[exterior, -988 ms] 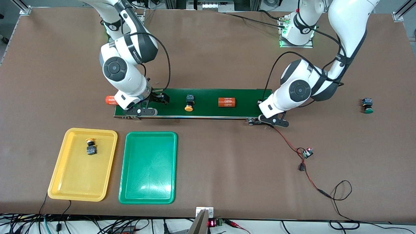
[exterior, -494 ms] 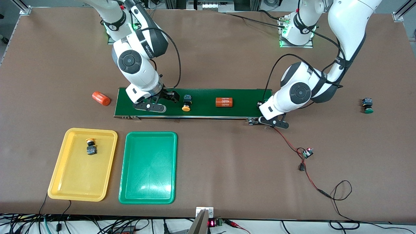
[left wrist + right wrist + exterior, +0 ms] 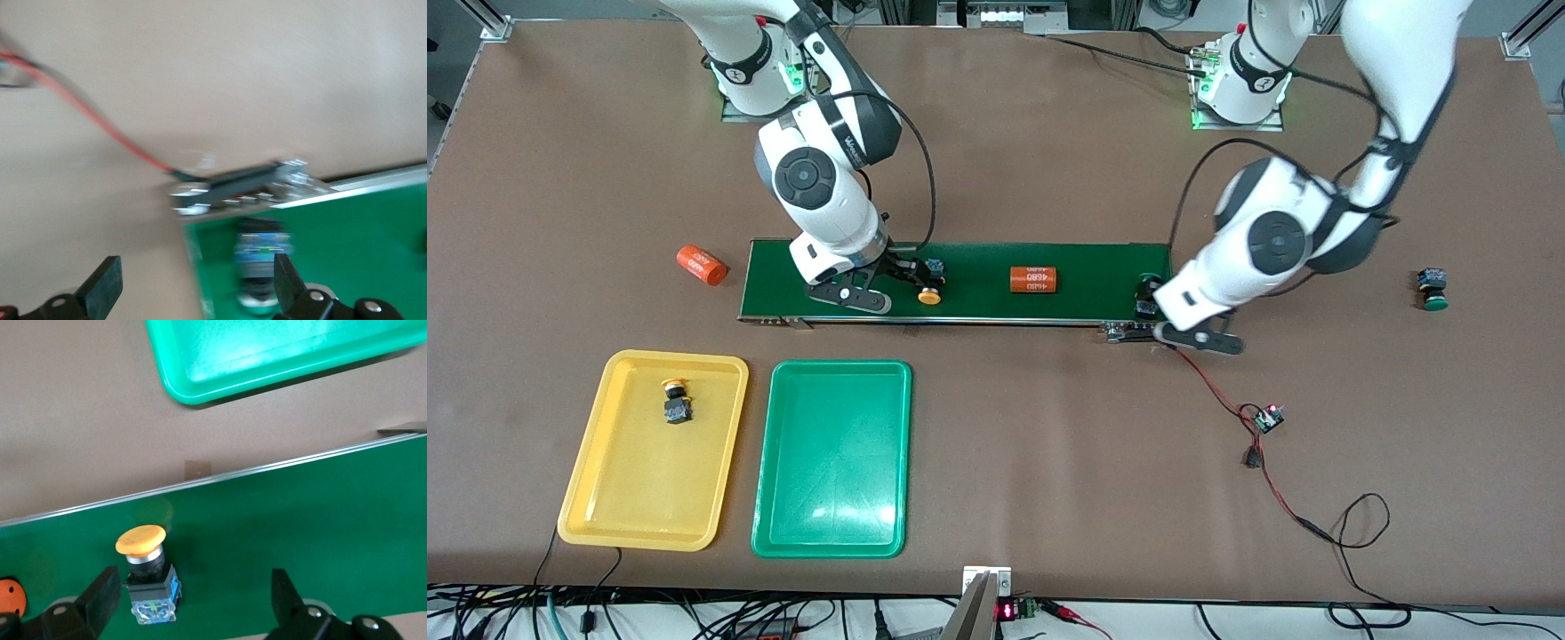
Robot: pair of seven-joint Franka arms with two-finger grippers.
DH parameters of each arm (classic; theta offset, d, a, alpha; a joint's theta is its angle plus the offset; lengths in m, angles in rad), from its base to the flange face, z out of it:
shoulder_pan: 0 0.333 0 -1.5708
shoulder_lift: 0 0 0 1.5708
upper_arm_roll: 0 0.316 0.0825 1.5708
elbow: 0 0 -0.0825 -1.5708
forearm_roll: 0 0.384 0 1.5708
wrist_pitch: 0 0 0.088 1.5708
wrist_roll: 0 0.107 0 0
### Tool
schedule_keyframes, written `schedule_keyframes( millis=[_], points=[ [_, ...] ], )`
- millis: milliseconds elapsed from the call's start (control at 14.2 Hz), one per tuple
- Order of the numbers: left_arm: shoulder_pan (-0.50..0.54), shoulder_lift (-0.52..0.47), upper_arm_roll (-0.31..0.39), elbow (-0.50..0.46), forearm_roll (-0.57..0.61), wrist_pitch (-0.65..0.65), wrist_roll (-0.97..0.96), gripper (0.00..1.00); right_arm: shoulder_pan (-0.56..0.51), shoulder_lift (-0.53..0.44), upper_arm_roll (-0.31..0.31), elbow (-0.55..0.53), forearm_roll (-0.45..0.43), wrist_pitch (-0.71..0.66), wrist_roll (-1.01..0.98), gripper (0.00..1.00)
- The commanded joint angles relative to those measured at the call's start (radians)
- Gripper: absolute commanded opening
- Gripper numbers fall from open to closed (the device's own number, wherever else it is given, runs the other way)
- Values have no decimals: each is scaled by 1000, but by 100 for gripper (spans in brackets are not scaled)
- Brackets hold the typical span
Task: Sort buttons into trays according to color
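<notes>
On the long dark green conveyor belt [image 3: 960,283], your right tool [image 3: 911,277] has slid along from the belt's end to the yellow-capped push-button with the black-blue body [image 3: 932,283] — its fingers spread wide, one at the button's side in the right wrist view [image 3: 147,577], nothing gripped yet. A second ago that tool stood over the belt's end, next to the orange cylinder marked 4680 [image 3: 700,265], which now lies off the belt on the brown counter [image 3: 1049,444].

At the other end, your left tool [image 3: 1183,324] has just let go: its fingers have swung fully apart, and a green-capped button [image 3: 1147,298] sits on the belt's end, blurred between them in the left wrist view [image 3: 261,267]. That looks like a fresh delivery onto the belt.

One yellow-capped button [image 3: 676,402] already lies in the shallow yellow plastic tray [image 3: 596,498]; the matching green tray [image 3: 831,524] holds nothing. Another green-capped button [image 3: 1433,289] waits on the counter toward the left arm's end, and a second orange cylinder [image 3: 1034,279] lies mid-belt.

Judged from this, the sort is about a quarter done — the yellow grab seems next.
</notes>
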Motion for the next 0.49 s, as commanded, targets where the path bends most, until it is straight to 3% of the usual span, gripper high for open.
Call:
schedule_keyframes(
  millis=[0, 423],
  points=[
    [185, -41, -3, -12, -19, -53, 66, 100, 19, 6, -14, 1, 15, 15, 21, 100],
    [512, 31, 3, 28, -3, -55, 131, 100, 25, 20, -14, 1, 15, 32, 21, 100]
  ],
)
